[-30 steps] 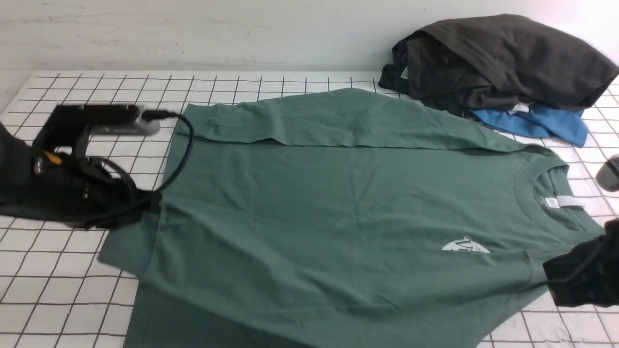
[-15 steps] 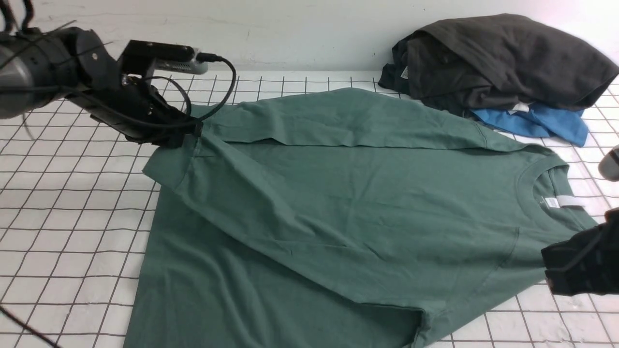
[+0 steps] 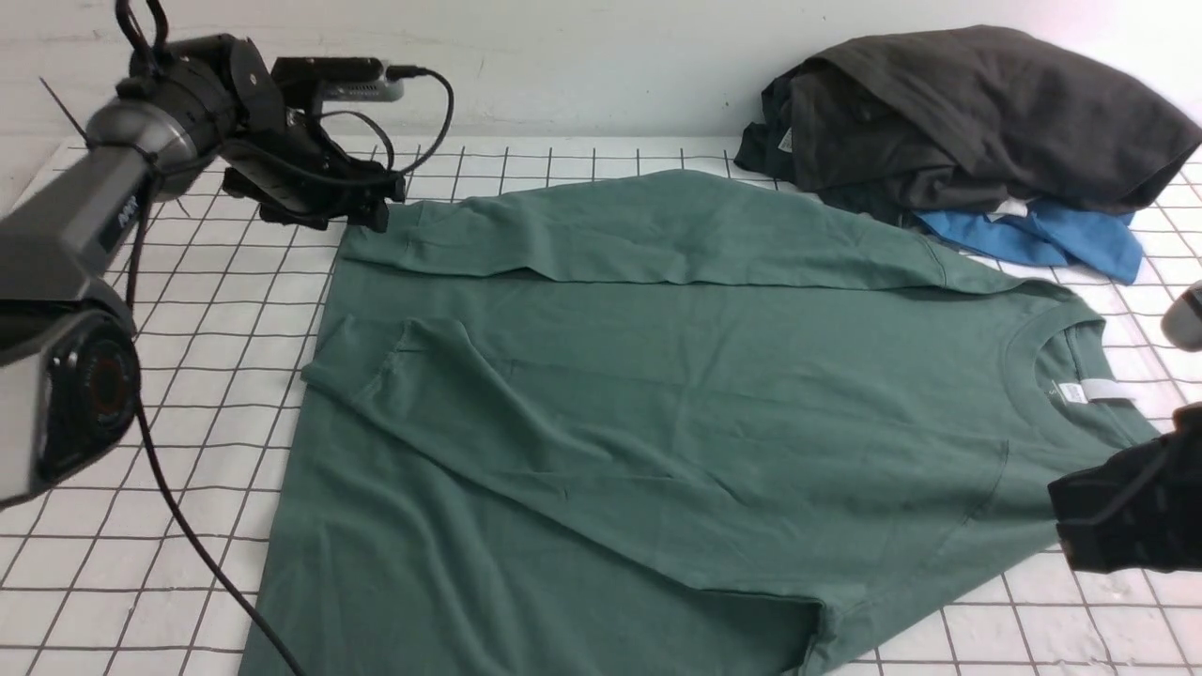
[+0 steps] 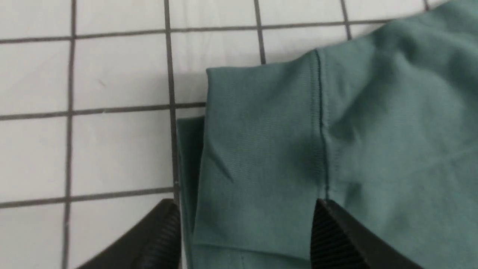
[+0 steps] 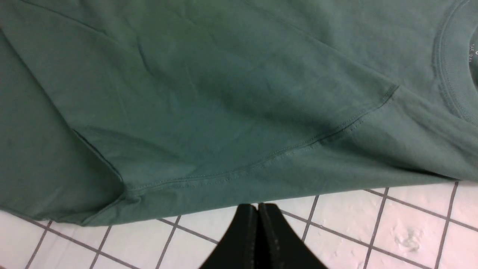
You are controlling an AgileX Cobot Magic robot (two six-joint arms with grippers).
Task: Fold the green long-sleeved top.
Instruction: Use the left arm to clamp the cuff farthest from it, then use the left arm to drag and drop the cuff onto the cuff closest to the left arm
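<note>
The green long-sleeved top (image 3: 714,376) lies flat on the grid table, collar and white neck label (image 3: 1094,391) to the right. Its far sleeve is folded along the back edge. The near sleeve lies diagonally across the body, with its cuff (image 3: 352,361) at the left. My left gripper (image 3: 371,211) hovers over the far left corner. In the left wrist view it (image 4: 243,203) is open, jaws either side of a sleeve cuff (image 4: 261,142), holding nothing. My right gripper (image 3: 1071,526) is shut and empty; its tips (image 5: 257,205) sit just off the top's (image 5: 224,93) near edge.
A dark grey-black garment (image 3: 967,113) is piled at the back right on top of a bright blue one (image 3: 1052,235). A white wall runs behind the table (image 3: 169,451). A grey object (image 3: 1185,319) pokes in at the right edge.
My left gripper carried the near sleeve up across the body, opened and let it drop. The sleeve now covers the chest logo. The right arm stayed put.
</note>
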